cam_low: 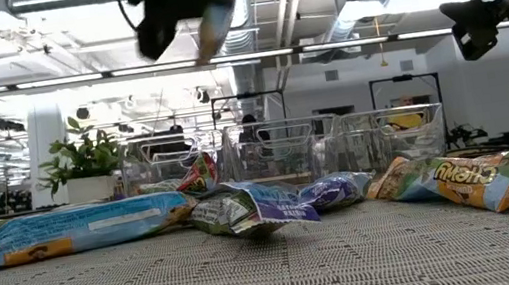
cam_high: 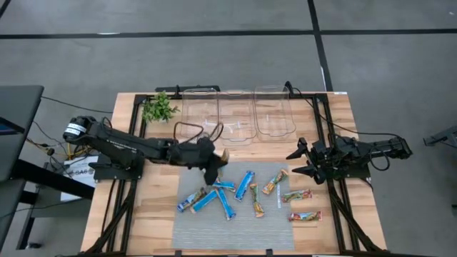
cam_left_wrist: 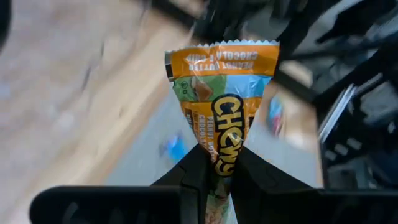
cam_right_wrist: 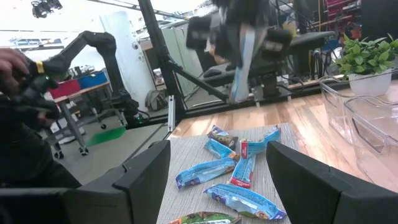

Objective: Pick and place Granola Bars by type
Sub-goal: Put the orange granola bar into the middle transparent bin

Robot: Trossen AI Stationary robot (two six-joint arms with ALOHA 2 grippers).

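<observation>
- High view: left gripper [cam_high: 213,165] over the top-left corner of the grey mat [cam_high: 233,239], carrying a tan bar [cam_high: 223,155]. Remaining granola bars [cam_high: 246,193], blue and tan mixed, lie scattered on the mat. Three clear bins [cam_high: 236,118] stand beyond it, beside a small plant [cam_high: 158,108]. Right gripper [cam_high: 303,160] waits at the mat's right edge.
- Low view: held bar hangs high above the table; loose bars rest on the mat in front of the bins.
- Left wrist view: fingers clamped on the lower end of the tan bar, which stands upright.
- Right wrist view: right fingers spread wide, empty.
- Step, judged: transport of one picked bar. Next move calls for carrying it over the bin for its type and releasing.
</observation>
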